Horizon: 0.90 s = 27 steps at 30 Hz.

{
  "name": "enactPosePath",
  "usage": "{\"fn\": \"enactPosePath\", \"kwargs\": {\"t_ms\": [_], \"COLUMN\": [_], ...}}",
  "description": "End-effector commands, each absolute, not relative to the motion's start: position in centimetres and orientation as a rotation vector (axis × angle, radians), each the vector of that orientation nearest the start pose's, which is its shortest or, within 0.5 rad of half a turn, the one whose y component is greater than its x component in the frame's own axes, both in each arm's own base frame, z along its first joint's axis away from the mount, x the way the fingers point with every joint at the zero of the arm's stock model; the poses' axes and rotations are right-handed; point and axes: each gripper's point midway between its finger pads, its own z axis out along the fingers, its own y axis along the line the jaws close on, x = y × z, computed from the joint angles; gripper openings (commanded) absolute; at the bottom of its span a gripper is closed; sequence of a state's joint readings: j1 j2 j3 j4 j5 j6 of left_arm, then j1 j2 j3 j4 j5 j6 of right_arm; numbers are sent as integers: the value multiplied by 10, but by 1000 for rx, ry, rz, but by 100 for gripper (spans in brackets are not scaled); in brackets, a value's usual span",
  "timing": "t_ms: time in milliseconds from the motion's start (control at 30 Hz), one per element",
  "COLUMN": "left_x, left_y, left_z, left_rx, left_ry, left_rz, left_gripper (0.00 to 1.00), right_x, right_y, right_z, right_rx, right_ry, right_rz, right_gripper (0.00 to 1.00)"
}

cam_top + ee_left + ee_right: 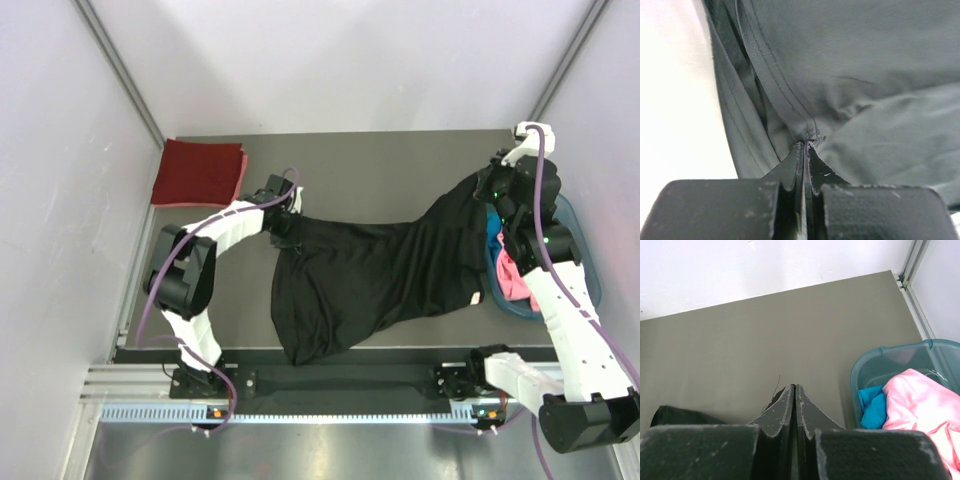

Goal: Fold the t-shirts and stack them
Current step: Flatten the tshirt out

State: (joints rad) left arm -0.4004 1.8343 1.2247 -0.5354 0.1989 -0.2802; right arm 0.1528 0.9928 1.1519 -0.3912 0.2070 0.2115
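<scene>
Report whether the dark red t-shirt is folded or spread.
Folded: the dark red t-shirt lies as a compact square with layered edges at the far left corner of the table.

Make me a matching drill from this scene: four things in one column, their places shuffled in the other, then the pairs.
Things
1. black t-shirt
2. dark red t-shirt
3. pink t-shirt
4. teal basket

Places
A. folded at the far left corner of the table
B. plastic, standing at the table's right edge
C. stretched across the table's middle
D. bunched inside the basket

Pairs: 1-C, 2-A, 3-D, 4-B
</scene>
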Motion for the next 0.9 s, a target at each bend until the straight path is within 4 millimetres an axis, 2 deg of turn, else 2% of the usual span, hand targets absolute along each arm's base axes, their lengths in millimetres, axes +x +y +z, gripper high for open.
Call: {"fn": "enactPosePath", "kwargs": {"t_ms": [0, 200, 267, 300, 333, 367, 400, 433, 467, 500, 533, 567, 633, 667, 700, 733, 767, 833, 867], "left_x": [360, 360, 366, 366, 373, 380, 383, 388, 390, 389, 388, 385, 375, 365, 357, 341, 332, 316, 298], "left_y": [-197, -189, -184, -178, -162, -156, -149, -138, -133, -127, -121, -111, -101, -92, -89, -82, -78, -75, -70], "left_z": [107, 148, 174, 184, 197, 233, 253, 275, 324, 347, 370, 420, 456, 498, 514, 541, 553, 571, 586], "left_rx": [174, 145, 139, 133, 90, 63, 41, 7, -7, -24, -43, -79, -102, -128, -133, -147, -155, -155, -164], "left_ry": [2571, 2497, 2431, 2416, 2375, 2285, 2237, 2174, 2058, 2010, 1962, 1857, 1806, 1711, 1674, 1603, 1570, 1510, 1459], "left_rz": [-466, -435, -406, -372, -274, -256, -232, -194, -209, -197, -187, -173, -154, -165, -172, -196, -207, -246, -276], "left_gripper": [0, 0, 0, 0, 0, 0, 0, 0, 0, 0, 0, 0, 0, 0, 0, 0, 0, 0, 0], "right_x": [335, 332, 332, 333, 332, 332, 331, 329, 327, 325, 318, 313, 292, 285, 276, 261, 253, 225, 214], "right_y": [21, 21, 20, 20, 18, 16, 14, 11, 12, 11, 13, 14, 11, 10, 8, 5, 4, 6, 8], "right_z": [365, 372, 378, 381, 392, 401, 411, 433, 444, 457, 481, 496, 537, 548, 558, 578, 587, 611, 620], "right_rx": [217, 235, 237, 230, 235, 240, 241, 245, 242, 235, 221, 211, 212, 215, 225, 237, 244, 238, 225], "right_ry": [1710, 1694, 1686, 1679, 1654, 1627, 1604, 1559, 1541, 1518, 1463, 1417, 1285, 1254, 1231, 1178, 1154, 1062, 1027], "right_rz": [92, 108, 108, 100, 94, 90, 85, 88, 93, 93, 112, 126, 149, 154, 164, 173, 187, 241, 264], "right_gripper": [0, 0, 0, 0, 0, 0, 0, 0, 0, 0, 0, 0, 0, 0, 0, 0, 0, 0, 0]}}
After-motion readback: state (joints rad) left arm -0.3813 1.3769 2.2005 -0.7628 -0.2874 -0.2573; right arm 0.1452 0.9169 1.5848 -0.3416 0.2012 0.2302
